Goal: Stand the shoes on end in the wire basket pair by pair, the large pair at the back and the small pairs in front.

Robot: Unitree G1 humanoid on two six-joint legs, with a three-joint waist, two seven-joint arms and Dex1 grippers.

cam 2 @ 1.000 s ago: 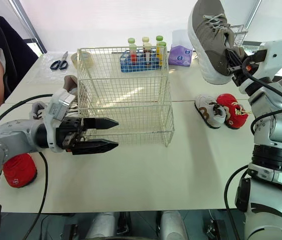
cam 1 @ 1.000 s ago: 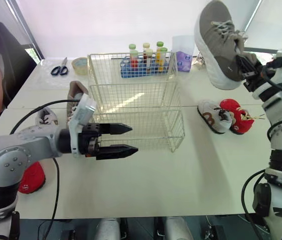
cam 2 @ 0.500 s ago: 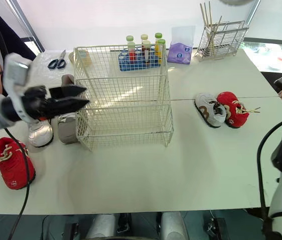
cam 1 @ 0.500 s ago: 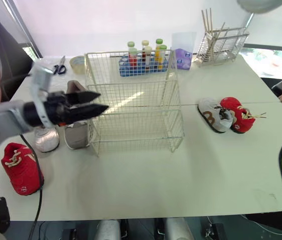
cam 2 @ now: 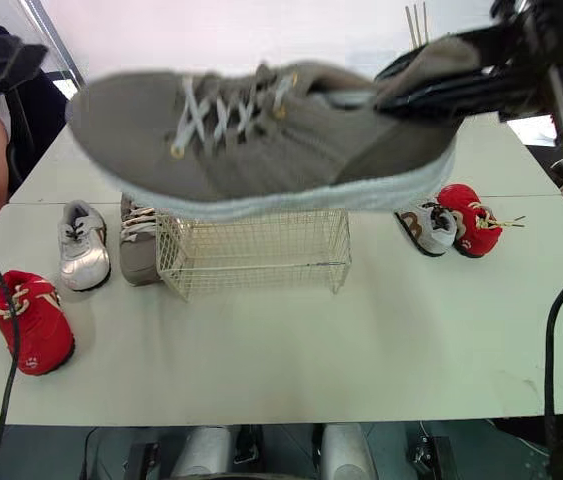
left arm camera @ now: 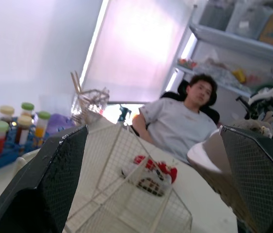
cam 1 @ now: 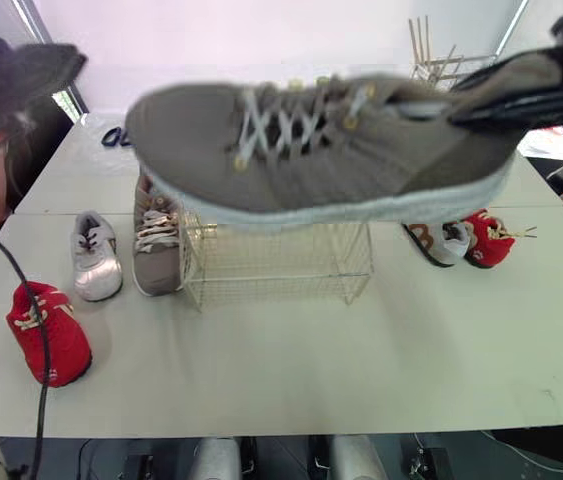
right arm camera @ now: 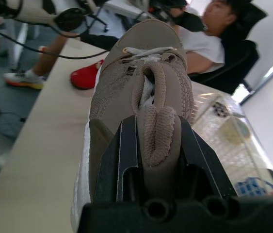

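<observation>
Your large grey shoe (cam 1: 321,150) is now sweeping flat across the scene, where half a second ago it was almost out of sight overhead, and your left fingers (left arm camera: 58,179) are lifting away from the basket's side. The right fingers (right arm camera: 125,160) are clenching the padded heel collar, one on each side. The toe is stretching far out ahead of them toward the left fingers, which are spread wide and carrying nothing. The wire basket (cam 1: 291,268) is sitting on the tabletop (cam 1: 361,350) beneath the shoe, below and ahead of the right fingers, with no shoes in the part you can see. The shoe's mate (cam 1: 154,240) is lying just outside the basket wall on the left fingers' side, a small white shoe (cam 1: 94,258) beside it.

You are probably carrying a light but long load. The knit upper and collar are looking soft and likely squashing under the pinch, while the foam sole is probably staying stiff. Held only at the heel, the toe may be sagging or pivoting, so keep the grasp deep on the firm heel back while tipping it on end.
</observation>
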